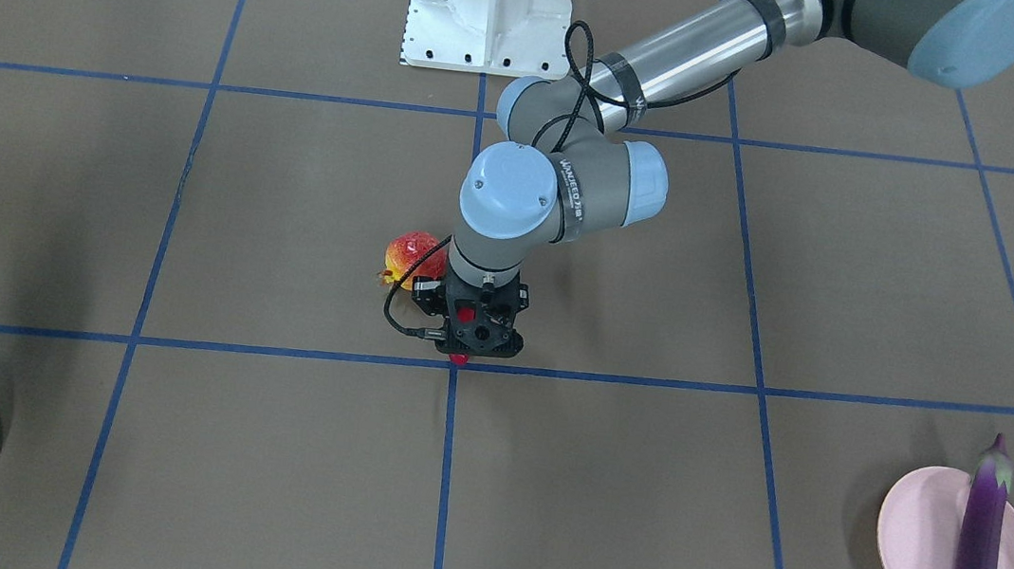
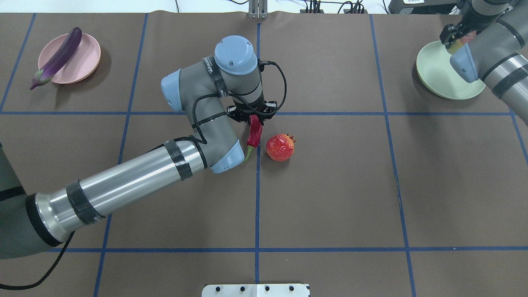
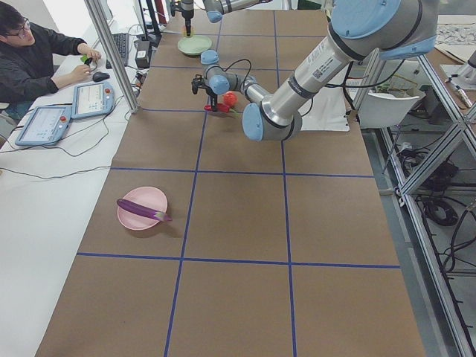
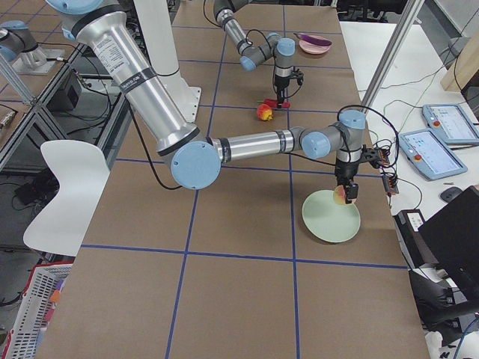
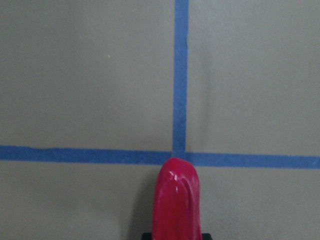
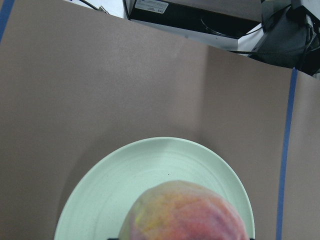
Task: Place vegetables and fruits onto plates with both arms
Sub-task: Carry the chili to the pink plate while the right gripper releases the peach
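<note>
Gripping one red chili (image 2: 255, 134), the left pincer (image 2: 253, 120) hangs just beside one pomegranate (image 2: 280, 147). The right pincer (image 4: 344, 191) clasps one peach (image 6: 182, 210) over the mint plate (image 4: 325, 221). One eggplant (image 2: 62, 53) lies on the pink plate (image 2: 84, 55), well apart.

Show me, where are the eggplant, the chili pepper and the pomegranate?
eggplant (image 1: 980, 548), front-facing view, middle of its purple body.
chili pepper (image 2: 255, 133), overhead view, middle of its red body.
pomegranate (image 2: 280, 147), overhead view, centre of its round skin.

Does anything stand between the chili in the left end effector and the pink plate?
Nothing visible does: bare table lies between the chili and the pink plate. The eggplant already lies across that plate, with bare room beside it.
</note>
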Robot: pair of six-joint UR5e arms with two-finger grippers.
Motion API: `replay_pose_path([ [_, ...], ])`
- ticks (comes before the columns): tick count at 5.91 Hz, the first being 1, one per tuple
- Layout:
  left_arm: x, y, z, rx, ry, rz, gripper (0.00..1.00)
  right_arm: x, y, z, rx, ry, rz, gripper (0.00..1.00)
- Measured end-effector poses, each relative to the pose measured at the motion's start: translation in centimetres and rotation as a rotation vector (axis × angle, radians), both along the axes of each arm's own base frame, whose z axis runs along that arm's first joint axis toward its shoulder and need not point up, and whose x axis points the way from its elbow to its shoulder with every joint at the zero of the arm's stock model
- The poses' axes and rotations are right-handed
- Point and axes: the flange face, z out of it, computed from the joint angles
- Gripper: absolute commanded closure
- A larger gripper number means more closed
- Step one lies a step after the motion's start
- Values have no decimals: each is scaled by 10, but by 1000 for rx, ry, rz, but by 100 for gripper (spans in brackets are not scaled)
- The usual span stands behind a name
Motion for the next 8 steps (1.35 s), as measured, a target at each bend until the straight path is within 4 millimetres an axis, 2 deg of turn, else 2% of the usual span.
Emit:
replay_pose_path([
  [2, -58, -52, 2, 5, 2, -9, 100, -22, 11, 15, -33, -13, -38, 100],
  [3, -81, -71, 4, 18, -13, -9, 100, -37, 17, 19, -41, -12, -60, 79],
  [4, -100, -85, 6, 29, -19, -14, 100, -47, 21, 26, -58, -15, -76, 11],
  [5, -116, -98, 7, 41, -19, -15, 100, -53, 23, 32, -75, -24, -86, 2],
  [6, -134, -110, 8, 51, -21, -14, 100, -56, 23, 30, -85, -43, -92, 1],
  [7, -153, -122, 10, 59, -30, -7, 100, -58, 22, 19, -88, -87, -99, 1],
  [8, -177, -137, 16, 82, -45, 8, 100, -56, 22, -3, -84, -151, -107, 1],
])
